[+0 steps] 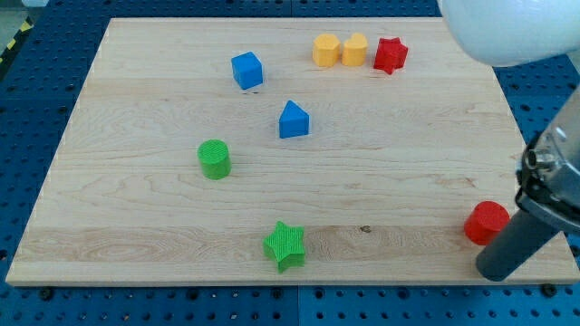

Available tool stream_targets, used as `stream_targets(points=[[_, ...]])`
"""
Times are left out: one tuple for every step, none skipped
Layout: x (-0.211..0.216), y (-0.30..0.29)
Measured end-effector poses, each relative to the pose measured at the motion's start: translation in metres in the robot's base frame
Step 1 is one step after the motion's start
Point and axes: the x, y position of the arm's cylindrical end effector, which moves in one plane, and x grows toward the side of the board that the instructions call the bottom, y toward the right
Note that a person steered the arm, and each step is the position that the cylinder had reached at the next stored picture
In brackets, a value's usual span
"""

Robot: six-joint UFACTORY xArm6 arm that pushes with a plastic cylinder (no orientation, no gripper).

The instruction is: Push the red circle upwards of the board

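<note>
Pale wood-grain board (136,217) showing; blue cube (246,70), blue wedge-like block (294,119), green cylinder (215,159), green star (285,245), two yellow pieces (340,50), red star (391,55), red circle (487,223); dark rod (521,240).

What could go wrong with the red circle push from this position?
1. The red circle sits near the board's right edge; my tip is below it and slightly to the view's right, so an off-centre push may let it slide off sideways.
2. It is the only block in that corner. The red star and the two yellow blocks lie far up, so collisions seem unlikely early on.
</note>
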Motion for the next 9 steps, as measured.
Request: stream_targets(points=[[-0.013,0.019],[-0.013,0.02],[-0.018,0.017],[-0.016,0.008],[-0.016,-0.008],[-0.027,-0.025],[-0.041,-0.012],[-0.041,0.008],[-0.043,0.009]])
